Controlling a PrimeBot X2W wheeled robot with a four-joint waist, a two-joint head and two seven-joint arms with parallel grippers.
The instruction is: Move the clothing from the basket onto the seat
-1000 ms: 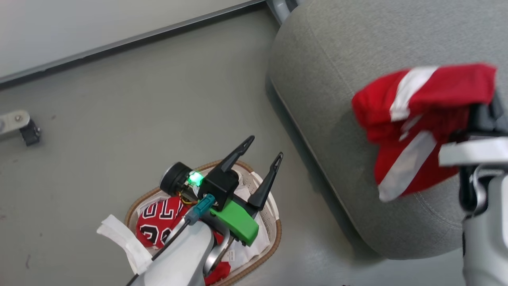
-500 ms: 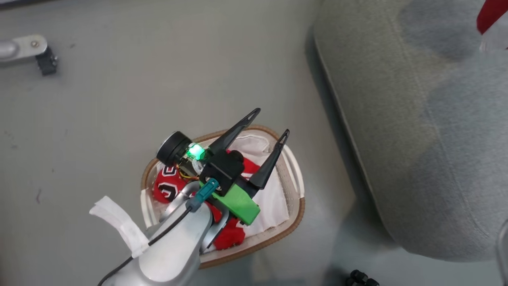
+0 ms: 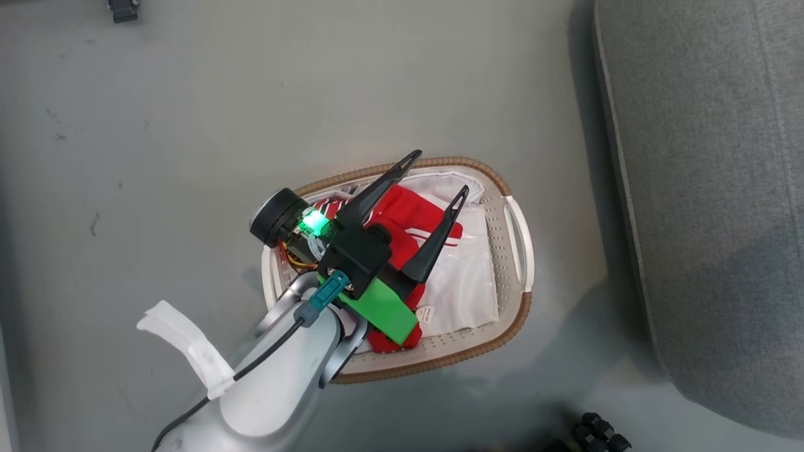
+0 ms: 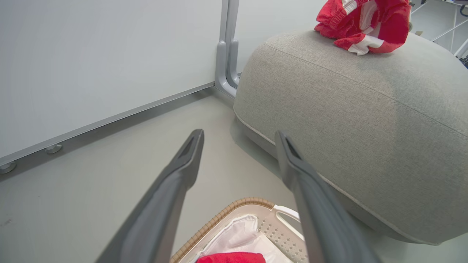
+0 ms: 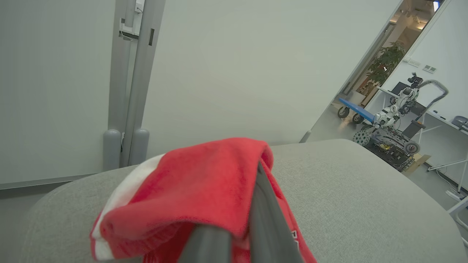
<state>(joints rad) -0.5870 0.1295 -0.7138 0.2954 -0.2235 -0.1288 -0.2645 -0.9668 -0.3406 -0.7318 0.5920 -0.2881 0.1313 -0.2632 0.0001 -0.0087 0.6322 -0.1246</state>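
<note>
1. Left hand [image 3: 441, 171]: fingers spread, holding nothing, above the basket [image 3: 465, 344].
2. Red garment [image 3: 411, 216]: lying in the basket on a white sheet [image 3: 465, 282].
3. Right hand [image 5: 243, 204]: fingers pressed together, pinching the striped red shorts [image 4: 365, 20], which rest atop the seat [image 4: 347, 109] beside the basket.

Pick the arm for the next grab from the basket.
Left. The left end effector hangs open directly over the basket, above the red garment. The right end effector is shut on the shorts at the seat, so it's busy.
</note>
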